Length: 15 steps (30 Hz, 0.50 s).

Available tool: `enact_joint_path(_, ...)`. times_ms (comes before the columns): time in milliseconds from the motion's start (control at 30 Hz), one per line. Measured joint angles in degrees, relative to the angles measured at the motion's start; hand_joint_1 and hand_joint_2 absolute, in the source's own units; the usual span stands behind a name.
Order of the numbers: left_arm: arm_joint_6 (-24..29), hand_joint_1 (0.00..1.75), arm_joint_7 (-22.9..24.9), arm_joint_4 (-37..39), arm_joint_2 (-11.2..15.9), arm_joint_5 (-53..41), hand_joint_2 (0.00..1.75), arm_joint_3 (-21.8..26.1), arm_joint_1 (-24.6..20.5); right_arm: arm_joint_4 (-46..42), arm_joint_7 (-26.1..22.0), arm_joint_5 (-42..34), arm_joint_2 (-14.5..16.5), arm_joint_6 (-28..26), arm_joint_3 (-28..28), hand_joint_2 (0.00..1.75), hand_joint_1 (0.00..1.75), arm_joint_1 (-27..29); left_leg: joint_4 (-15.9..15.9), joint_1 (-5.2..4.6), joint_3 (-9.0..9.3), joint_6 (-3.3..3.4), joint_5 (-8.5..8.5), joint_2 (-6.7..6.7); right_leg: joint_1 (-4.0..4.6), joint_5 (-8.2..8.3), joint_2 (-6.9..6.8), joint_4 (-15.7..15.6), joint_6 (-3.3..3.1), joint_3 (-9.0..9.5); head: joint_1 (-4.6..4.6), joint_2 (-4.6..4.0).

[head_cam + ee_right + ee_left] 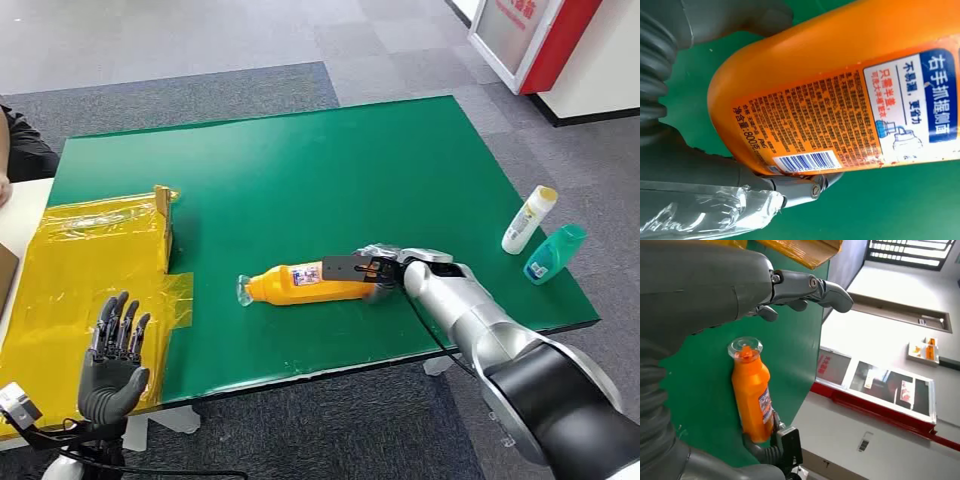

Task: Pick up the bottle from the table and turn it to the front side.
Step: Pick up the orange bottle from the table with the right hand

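At seven o'clock in the head view, the left hand [113, 365] hovers with fingers spread, holding nothing, over yellow wrapping [83, 260]. Mid-table, one orange bottle [306, 284] lies on the green table [317, 170], the right hand [377, 270] grasping its base; the right wrist view alone reveals its barcode label [806, 161]. At three o'clock stand two more bottles, white [528, 219] and teal [555, 252].

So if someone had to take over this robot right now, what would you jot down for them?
Right hand: closed around the base end of the orange bottle.
Left hand: open, holding nothing, raised over the yellow-taped box.
Bottle: lying on its side on the green table, cap pointing toward the box; the back label with barcode faces the right wrist camera.
Done: grasp made.
Left: lift the bottle and turn it to its front side.
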Motion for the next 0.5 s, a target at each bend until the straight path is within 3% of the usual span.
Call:
enact_joint_path(333, -1.0, 0.0, 0.0, 1.4, 0.1, 1.5, 1.75, 0.1, -0.9, -0.7, -3.4, -4.0, 0.0, -4.4, 0.4, 1.75, 1.75, 0.6, 0.0, 0.0, -0.01, -0.02, 0.02, 0.0, 0.01, 0.01, 0.0, 0.0, -0.01, -0.01, -0.01, 0.0)
enact_joint_path(500, -3.8, 0.0, 0.0, 1.8, 0.1, 2.6, 1.75, 1.7, -0.9, -7.7, -4.7, -11.2, -0.2, -10.0, -0.6, 1.75, 1.75, 4.1, 0.0, 0.0, -0.03, -0.02, 0.01, 0.0, 0.01, 0.0, 0.0, 0.0, -0.01, -0.04, -0.01, 0.0)
